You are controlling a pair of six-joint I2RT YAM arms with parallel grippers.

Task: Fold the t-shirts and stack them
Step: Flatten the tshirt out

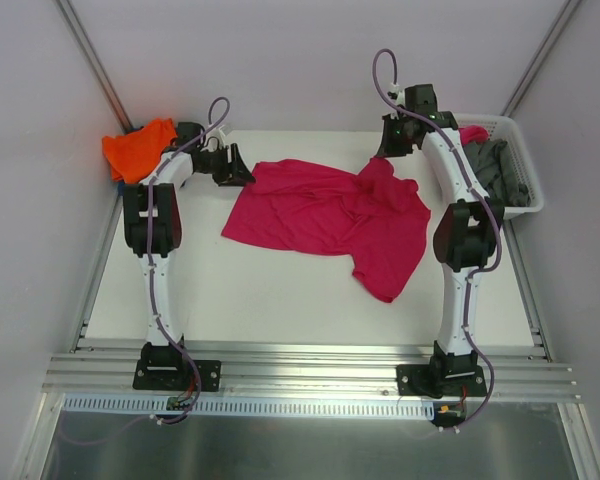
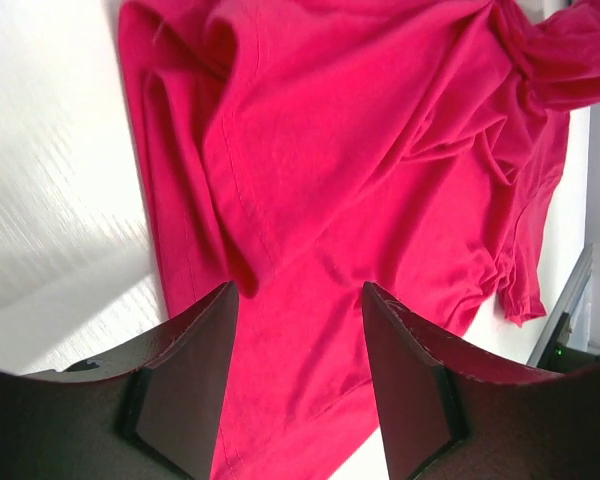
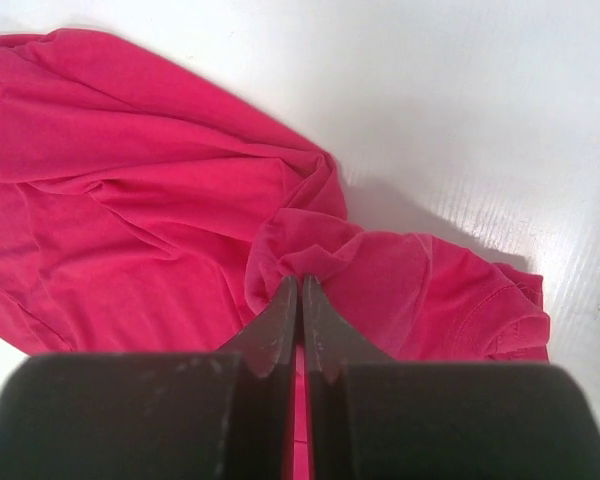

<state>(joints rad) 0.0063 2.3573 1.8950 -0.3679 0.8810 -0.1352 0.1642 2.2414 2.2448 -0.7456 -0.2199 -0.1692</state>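
A large magenta-pink t-shirt lies crumpled across the middle of the table. My right gripper is shut on a bunched fold of the magenta t-shirt at its far right corner. My left gripper is open, low over the magenta t-shirt near its left edge, holding nothing; in the top view it sits at the shirt's far left corner. An orange t-shirt lies folded at the far left. A grey t-shirt and a bit of pink cloth lie in the basket.
A white plastic lattice basket stands at the far right of the table. Metal rails run along the near edge by the arm bases. Grey walls close in the back and sides.
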